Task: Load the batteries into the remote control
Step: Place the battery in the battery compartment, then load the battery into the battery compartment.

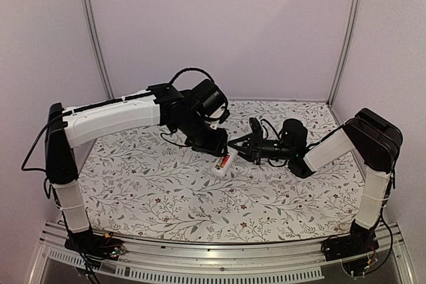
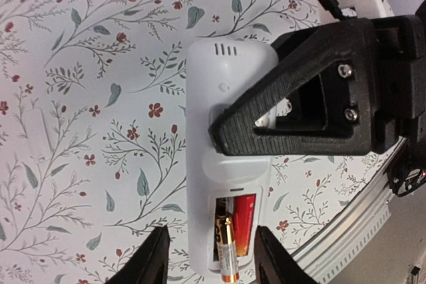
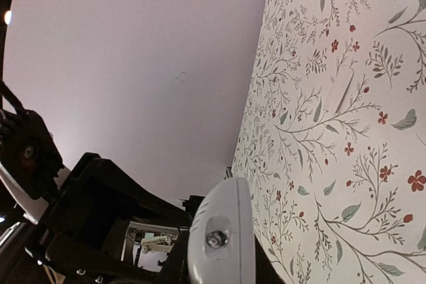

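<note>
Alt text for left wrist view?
White remote control is held back-up above floral cloth, red battery and gold-tipped battery in its open recess. The right gripper's finger crosses its middle; left gripper's open fingers flank the recess end.

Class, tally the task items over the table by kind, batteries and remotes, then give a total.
Batteries: 2 (red battery, dark-and-gold battery)
Remote control: 1
Total: 3
</note>
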### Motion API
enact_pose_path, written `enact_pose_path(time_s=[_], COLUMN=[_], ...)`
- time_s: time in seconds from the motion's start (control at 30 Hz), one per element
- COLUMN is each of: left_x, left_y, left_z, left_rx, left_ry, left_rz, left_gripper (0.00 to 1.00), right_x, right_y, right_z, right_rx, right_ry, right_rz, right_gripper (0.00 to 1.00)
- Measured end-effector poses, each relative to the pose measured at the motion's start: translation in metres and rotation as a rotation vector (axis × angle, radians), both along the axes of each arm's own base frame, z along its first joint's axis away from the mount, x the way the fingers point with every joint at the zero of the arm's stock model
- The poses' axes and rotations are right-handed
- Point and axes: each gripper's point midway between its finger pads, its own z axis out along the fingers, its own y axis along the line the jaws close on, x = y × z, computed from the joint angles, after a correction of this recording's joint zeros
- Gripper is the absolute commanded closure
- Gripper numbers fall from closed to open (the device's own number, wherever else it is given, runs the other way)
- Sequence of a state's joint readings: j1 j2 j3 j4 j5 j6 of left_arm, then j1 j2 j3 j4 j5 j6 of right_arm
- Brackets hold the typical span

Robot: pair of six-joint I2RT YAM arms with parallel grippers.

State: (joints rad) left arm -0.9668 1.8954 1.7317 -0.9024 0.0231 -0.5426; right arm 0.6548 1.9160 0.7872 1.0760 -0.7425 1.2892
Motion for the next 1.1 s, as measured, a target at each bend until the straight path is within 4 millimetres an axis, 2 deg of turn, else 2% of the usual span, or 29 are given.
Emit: enact_pose_path(time_s=[0.07,0.1,0.2,0.3,0.33,0.5,0.6,0.9,1.1], left_x=[0.000,-0.001,-0.008,-0.017,-0.021,-0.049,-0.053,-0.059,-0.060], left_y=[0.004,0.006,0.014,0.024,0.029,0.062,0.067,0.033,0.022], left_z=[0.008,0.012,0.024,0.032,0.034,0.021,0.013,0.014,0.002], left_rx=[-0.014,-0.026,-0.076,-0.141,-0.172,-0.283,-0.327,-0.484,-0.515], left_ry=[-0.032,-0.047,-0.091,-0.150,-0.173,-0.227,-0.222,-0.164,-0.095], left_rz=[-0.008,-0.014,-0.035,-0.069,-0.078,-0.143,-0.172,-0.276,-0.293], left_gripper=[0.43,0.35,0.24,0.01,0.01,0.01,0.07,0.19,0.29], right_x=[-0.002,-0.002,-0.004,-0.005,-0.005,-0.008,-0.010,-0.017,-0.021], right_y=[0.001,0.001,0.001,0.001,0.001,0.002,0.002,0.004,0.007], right_z=[0.002,0.002,0.004,0.005,0.005,0.010,0.014,0.036,0.033], right_rx=[0.006,0.008,0.013,0.018,0.020,0.033,0.049,0.127,0.140], right_ry=[-0.001,-0.001,-0.003,-0.005,-0.006,-0.010,-0.018,-0.052,-0.022], right_rz=[0.009,0.012,0.021,0.027,0.030,0.046,0.057,0.095,0.113], right_gripper=[1.00,1.00,1.00,1.00,1.00,1.00,1.00,1.00,1.00])
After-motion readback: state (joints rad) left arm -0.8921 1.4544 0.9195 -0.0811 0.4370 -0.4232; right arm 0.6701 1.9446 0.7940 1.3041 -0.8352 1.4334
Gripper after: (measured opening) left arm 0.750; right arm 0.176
